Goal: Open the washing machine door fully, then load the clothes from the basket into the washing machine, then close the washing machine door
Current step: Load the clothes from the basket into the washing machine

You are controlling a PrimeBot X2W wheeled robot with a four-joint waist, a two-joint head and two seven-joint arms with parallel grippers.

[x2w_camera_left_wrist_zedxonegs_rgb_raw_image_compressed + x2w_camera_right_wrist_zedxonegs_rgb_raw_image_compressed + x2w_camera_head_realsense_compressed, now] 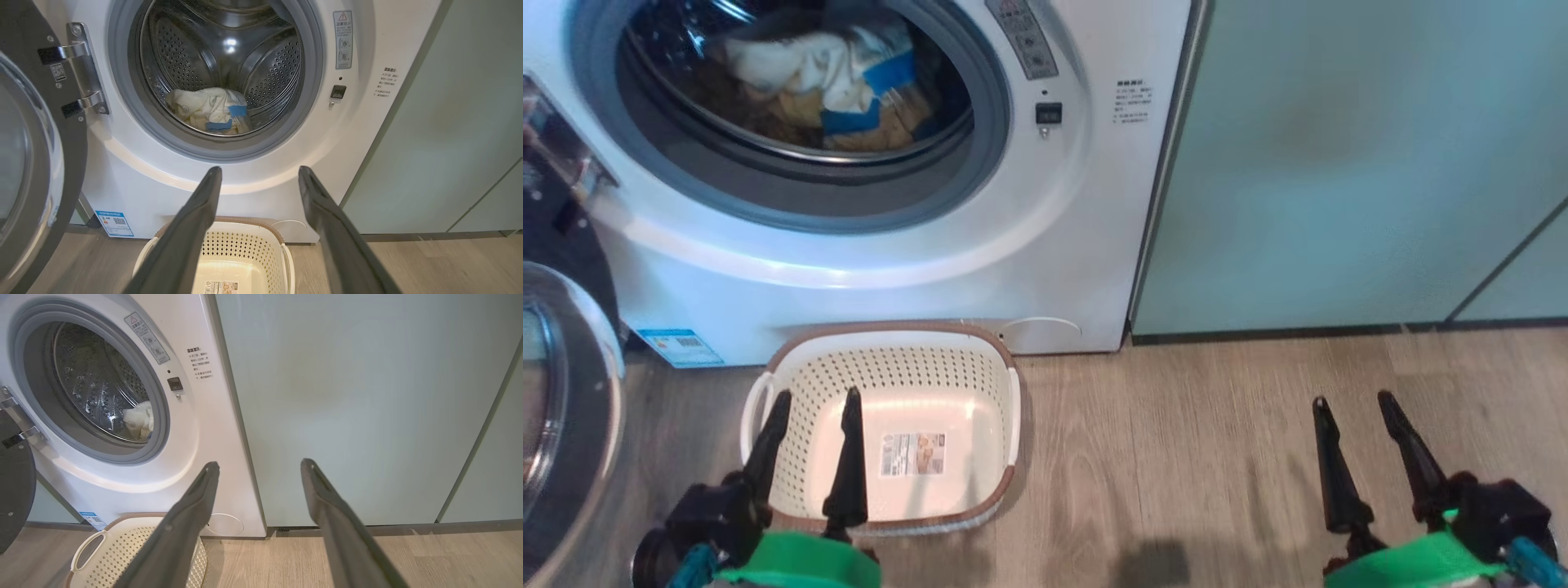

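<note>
Washing machine door (560, 384) swung open, far left. Left gripper (817, 394), jaws spread, hovers over the basket (890, 359) before the washing machine (849, 269). The clothes (825, 69) lie inside the drum. Right gripper (1352, 399), jaws spread, above the floor (1217, 449).

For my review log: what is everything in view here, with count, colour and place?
washer: one, white, ahead
door: one, black with clear glass, swung open at left
clothes: one heap, pale yellow with blue, in the drum
basket: one, cream, brown rim, on floor before washer
cabinet doors: two, pale green, right of washer
floor: one, grey-brown wood
left gripper: one, dark fingers, open, above basket
right gripper: one, dark fingers, open, above floor
</note>
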